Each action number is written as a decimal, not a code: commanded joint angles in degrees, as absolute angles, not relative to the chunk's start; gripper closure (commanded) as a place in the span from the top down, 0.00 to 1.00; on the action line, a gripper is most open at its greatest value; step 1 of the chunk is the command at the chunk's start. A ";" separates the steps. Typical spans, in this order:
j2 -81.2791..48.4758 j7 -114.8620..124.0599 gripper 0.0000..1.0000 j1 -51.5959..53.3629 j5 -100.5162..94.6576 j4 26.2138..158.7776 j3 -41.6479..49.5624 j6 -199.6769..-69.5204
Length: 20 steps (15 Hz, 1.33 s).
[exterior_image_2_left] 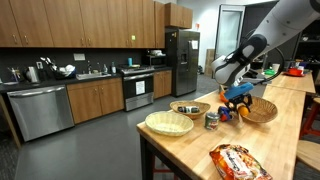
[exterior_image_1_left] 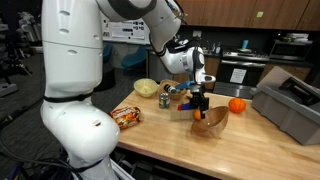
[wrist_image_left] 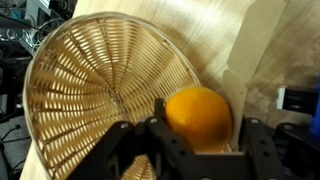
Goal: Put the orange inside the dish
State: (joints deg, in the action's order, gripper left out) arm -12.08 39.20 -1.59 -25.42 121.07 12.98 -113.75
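Note:
In the wrist view the small orange (wrist_image_left: 198,118) sits between my gripper's (wrist_image_left: 196,135) two black fingers, which are shut on it. It hangs over the near rim of the dish (wrist_image_left: 90,90), a wide woven tan bowl that looks empty. In both exterior views the gripper (exterior_image_1_left: 200,99) (exterior_image_2_left: 237,98) points down just above the dish (exterior_image_1_left: 212,123) (exterior_image_2_left: 263,110) on the wooden counter. The orange itself can be seen between the fingers in those views.
A larger, brighter orange ball (exterior_image_1_left: 237,105) lies beyond the dish. A pale yellow-green bowl (exterior_image_1_left: 146,88) (exterior_image_2_left: 168,123), a second small bowl (exterior_image_2_left: 188,108), a can (exterior_image_2_left: 211,120) and a snack bag (exterior_image_1_left: 127,116) (exterior_image_2_left: 235,160) are on the counter. A grey bin (exterior_image_1_left: 290,105) stands at its end.

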 commanded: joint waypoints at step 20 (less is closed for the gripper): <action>-18.78 28.49 0.32 -2.16 -24.27 115.41 8.69 -122.40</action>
